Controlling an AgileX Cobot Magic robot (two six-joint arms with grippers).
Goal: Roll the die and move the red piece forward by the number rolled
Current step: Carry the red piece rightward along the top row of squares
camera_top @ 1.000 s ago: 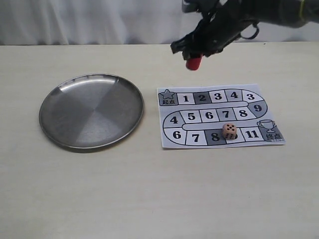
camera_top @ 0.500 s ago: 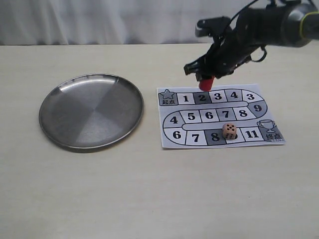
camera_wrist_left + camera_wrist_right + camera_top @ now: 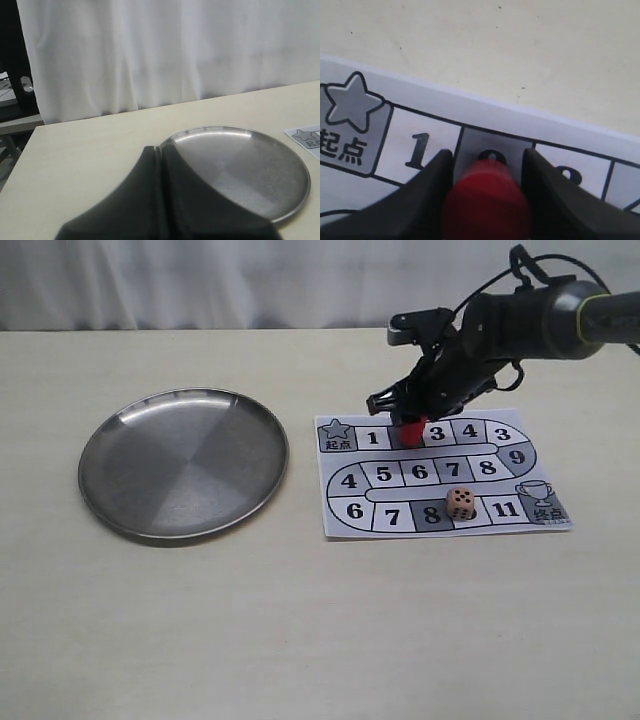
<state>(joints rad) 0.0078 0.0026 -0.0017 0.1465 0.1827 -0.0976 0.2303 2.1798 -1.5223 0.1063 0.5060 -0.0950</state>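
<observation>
The red piece (image 3: 410, 430) is a small red peg standing on or just above the grey square 2 of the paper board (image 3: 445, 525). My right gripper (image 3: 411, 425) is shut on it, one finger on each side. In the right wrist view the red piece (image 3: 487, 205) fills the gap between the black fingers (image 3: 427, 192), over the square beside square 1. The die (image 3: 460, 503), tan with dark pips, rests on the board's bottom row between squares 8 and 11. My left gripper (image 3: 160, 152) shows only in its wrist view, shut and empty.
A round steel plate (image 3: 120, 445) lies left of the board; the left wrist view sees the plate (image 3: 280, 200) just beyond the left fingers. A white curtain runs behind the table's far edge.
My right gripper has come down and to the right with the red piece, from above the bare table behind the board to square 2. The die has stayed put.
</observation>
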